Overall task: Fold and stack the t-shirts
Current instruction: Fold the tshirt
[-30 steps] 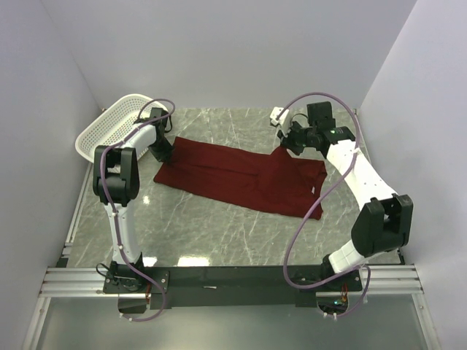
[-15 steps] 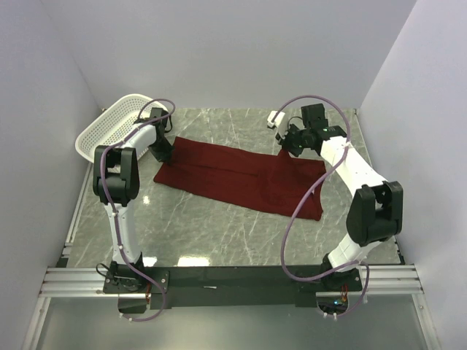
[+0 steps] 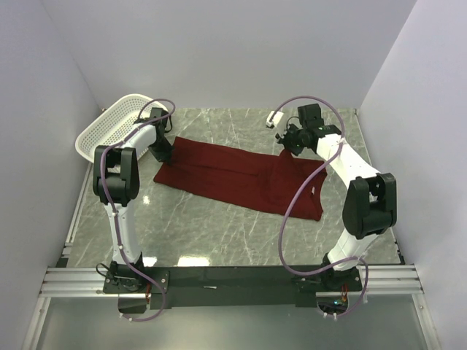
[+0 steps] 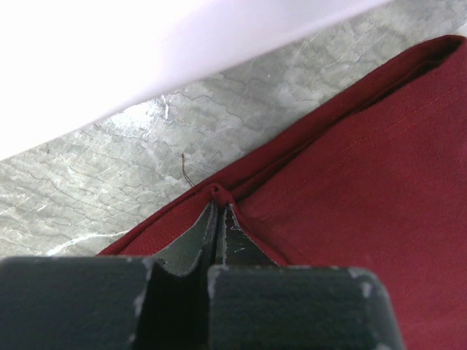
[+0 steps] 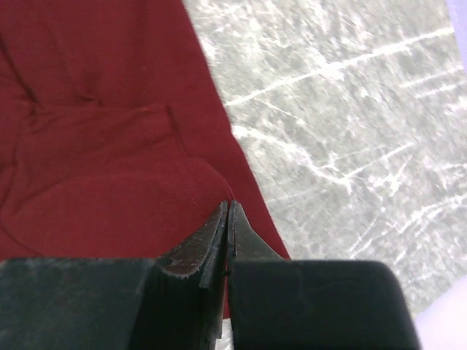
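You have the maroon t-shirt (image 3: pixel 241 179) spread flat and folded lengthwise on the marble table (image 3: pixel 219 233), running from the far left down toward the right, with the white basket (image 3: pixel 109 124) tipped against the wall just beyond its left end. Your left arm (image 3: pixel 120 179) rises from its base, bends at a high elbow and reaches forward and down, so the left gripper (image 3: pixel 162 151) sits midway along the shirt's left edge, close beside the basket. In the left wrist view its fingers (image 4: pixel 208 233) are pressed together with a small pucker of the shirt's doubled edge (image 4: pixel 350 182) pinched at their tips, low over the stone. Your right arm (image 3: pixel 368 204) stands up from its base, folds at the elbow and stretches back toward the far centre, with the right gripper (image 3: pixel 290 144) angled down at the right part of the shirt's far edge, where the cloth lifts slightly to meet it. From the right wrist camera the right gripper (image 5: pixel 228 215) has its jaws drawn tight together on the shirt's hem, with red cloth (image 5: pixel 109 160) to the left of the fingers and bare marble to the right. The two grippers are well apart, one at the shirt's left edge and one at its far edge.
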### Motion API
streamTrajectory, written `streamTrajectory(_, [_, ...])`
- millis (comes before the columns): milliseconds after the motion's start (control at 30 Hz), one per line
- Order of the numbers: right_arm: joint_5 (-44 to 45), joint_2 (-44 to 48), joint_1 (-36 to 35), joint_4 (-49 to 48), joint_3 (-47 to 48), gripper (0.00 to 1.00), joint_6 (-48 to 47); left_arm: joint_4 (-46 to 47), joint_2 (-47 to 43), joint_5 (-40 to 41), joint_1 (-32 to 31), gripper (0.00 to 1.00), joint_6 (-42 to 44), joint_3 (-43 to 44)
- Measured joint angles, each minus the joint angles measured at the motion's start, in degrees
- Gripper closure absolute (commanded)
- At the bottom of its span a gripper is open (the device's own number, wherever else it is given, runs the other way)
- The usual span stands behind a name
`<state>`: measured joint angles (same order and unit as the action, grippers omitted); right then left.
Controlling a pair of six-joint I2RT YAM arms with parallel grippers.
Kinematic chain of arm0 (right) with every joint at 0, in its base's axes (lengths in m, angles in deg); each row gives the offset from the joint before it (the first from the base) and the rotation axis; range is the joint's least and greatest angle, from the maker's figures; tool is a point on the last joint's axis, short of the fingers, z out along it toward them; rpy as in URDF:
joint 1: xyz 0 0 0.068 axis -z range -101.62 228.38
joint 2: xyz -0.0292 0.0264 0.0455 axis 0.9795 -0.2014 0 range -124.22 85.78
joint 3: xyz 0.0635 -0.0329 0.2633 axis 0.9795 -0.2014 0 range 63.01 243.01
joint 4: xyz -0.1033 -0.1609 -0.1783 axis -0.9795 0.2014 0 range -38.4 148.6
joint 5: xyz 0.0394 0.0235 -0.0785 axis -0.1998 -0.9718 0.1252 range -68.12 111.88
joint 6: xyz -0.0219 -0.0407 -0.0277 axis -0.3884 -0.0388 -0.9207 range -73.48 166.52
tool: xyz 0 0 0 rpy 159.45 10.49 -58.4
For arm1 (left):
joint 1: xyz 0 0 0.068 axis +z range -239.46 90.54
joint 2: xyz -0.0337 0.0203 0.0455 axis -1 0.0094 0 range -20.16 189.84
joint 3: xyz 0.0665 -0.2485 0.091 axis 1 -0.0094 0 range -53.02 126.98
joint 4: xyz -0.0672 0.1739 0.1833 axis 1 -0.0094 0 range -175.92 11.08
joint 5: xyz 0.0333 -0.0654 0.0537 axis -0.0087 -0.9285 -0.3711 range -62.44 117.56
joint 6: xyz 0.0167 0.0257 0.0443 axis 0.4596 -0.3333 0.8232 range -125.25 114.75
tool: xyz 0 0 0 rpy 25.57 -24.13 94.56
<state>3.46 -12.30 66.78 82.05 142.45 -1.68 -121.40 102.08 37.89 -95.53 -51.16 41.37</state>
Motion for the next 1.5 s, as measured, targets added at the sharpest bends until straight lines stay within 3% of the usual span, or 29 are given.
streamTrajectory(700, [6.6, -3.9, 0.6, -0.9, 0.0, 0.95, 2.1, 0.2, 0.0, 0.0, 0.0, 0.99, 0.2, -0.1])
streamTrajectory(1500, [8.2, -7.7, 1.3, -0.8, 1.6, 0.95, 3.4, 0.4, 0.0, -0.5, 0.0, 0.99, 1.3, -0.2])
